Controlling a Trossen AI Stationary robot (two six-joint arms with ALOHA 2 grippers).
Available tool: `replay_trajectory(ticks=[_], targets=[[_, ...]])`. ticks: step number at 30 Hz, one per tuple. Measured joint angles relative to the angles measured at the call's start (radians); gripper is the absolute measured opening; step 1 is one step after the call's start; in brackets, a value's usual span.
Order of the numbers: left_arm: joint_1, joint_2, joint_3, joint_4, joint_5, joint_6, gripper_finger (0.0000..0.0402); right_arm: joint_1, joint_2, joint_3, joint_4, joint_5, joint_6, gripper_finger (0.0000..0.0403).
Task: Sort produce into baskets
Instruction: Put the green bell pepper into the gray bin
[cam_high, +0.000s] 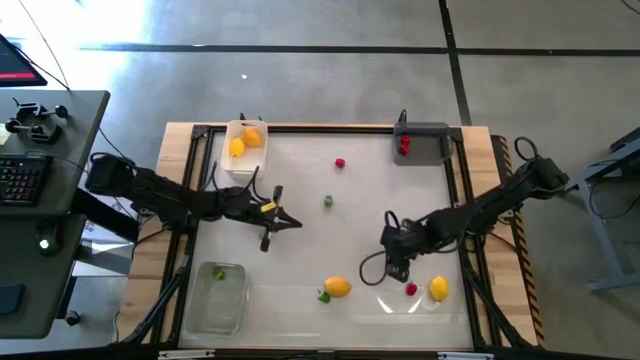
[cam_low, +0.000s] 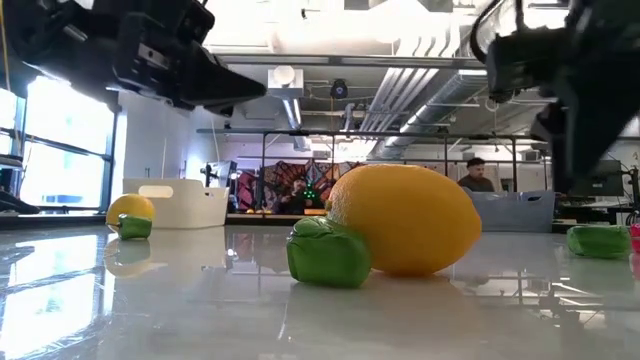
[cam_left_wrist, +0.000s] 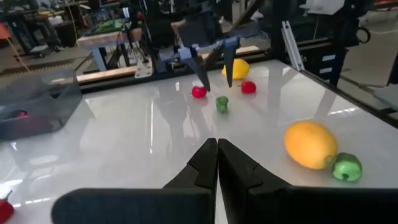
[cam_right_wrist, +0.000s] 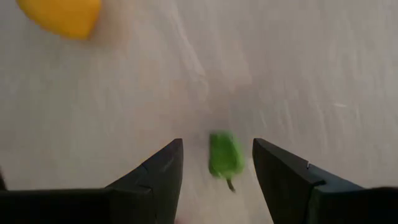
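- Right claw (cam_high: 397, 270) low over the front right of the worktop (cam_high: 300, 250), fingers apart, holding nothing.
- Right wrist view: a small green piece (cam_right_wrist: 225, 154) lies on the surface between the two spread fingers (cam_right_wrist: 158, 171); contact cannot be told.
- Left claw (cam_high: 285, 222) hangs above the worktop left of centre, fingers together, nothing in them.
- White tray (cam_high: 243, 160) at the back left corner holds two yellow-orange fruits (cam_high: 243, 141).
- Dark grey tray (cam_high: 428, 143) at the back right holds red pieces (cam_high: 404, 146).
- Clear tray (cam_high: 216, 297) at the front left has a green piece (cam_high: 217, 272) in it.
- Loose on the worktop:
  - red berry (cam_high: 340, 163) near the back middle
  - tiny green piece (cam_high: 328, 201) near centre
  - orange-yellow fruit (cam_high: 338, 287) at the front middle, a green piece (cam_high: 324, 296) touching it
  - second red berry (cam_high: 411, 289) and yellow fruit (cam_high: 439, 288) front right, just beside the right claw
- Low view: orange-yellow fruit and its green neighbour sit closest, side by side.
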Motion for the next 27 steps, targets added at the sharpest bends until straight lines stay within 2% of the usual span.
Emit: replay_trajectory(ticks=[8,16,27], targets=[[0.000,0.055,0.000,0.046,-0.004,0.013,0.0000,0.076,0.081,0.000,-0.044,0.077,-0.035,0.0185],[0.000,0.053,0.000,0.041,-0.007,0.017,0.0000,0.087,0.172,0.000,-0.034,0.072,-0.044,0.0184],[0.000,0.053,0.000,0.040,-0.013,0.018,0.0000,0.083,0.181,0.000,0.029,0.101,-0.081,0.0114]])
